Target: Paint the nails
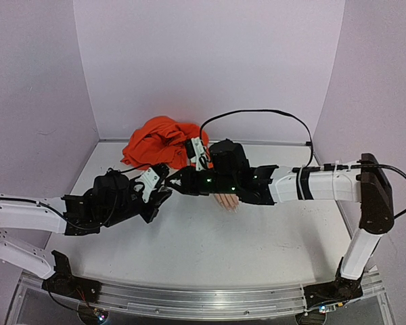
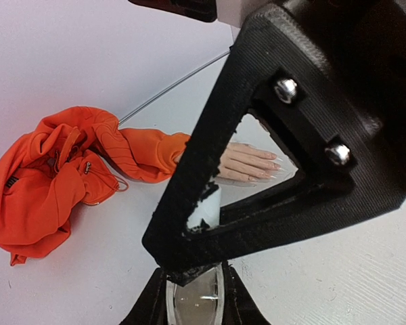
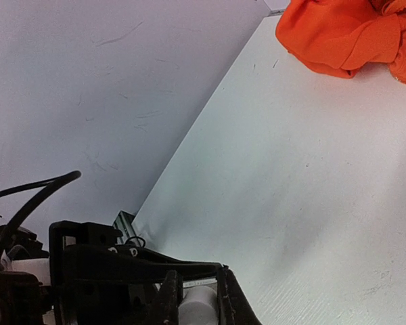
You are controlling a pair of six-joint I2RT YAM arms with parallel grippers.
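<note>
1. The white-and-black left arm (image 1: 27, 215) is coming in from 9 o'clock in the overhead view. The left jaws are clamping shut on a small clear whitish bottle (image 2: 193, 301).
2. The matching right arm (image 1: 325, 184) is stretching across from 3 o'clock. The right jaws are squeezing closed on a short white cylindrical cap (image 3: 199, 305) directly above that bottle. I honestly can't tell if the cap is on or off. Both sets of jaws are meeting just left of the middle of the white tabletop (image 1: 210, 250).
3. The flesh-coloured mannequin hand (image 1: 227, 201) is lying flat on the tabletop. It's peeking out toward 6 o'clock from under the right arm, just right of the jaws.
4. The tiny pale nails (image 2: 277, 166) are only really showing in the left wrist view, through the triangular gap in the right jaws. The fingertips are pointing toward 3 o'clock there. They're sitting apart from the bottle and both sets of jaws.
5. A crumpled orange fabric garment (image 1: 159, 142) is bunching up at 11 o'clock by the back wall. Its orange sleeve (image 2: 149, 152) is running to the mannequin's wrist.
</note>
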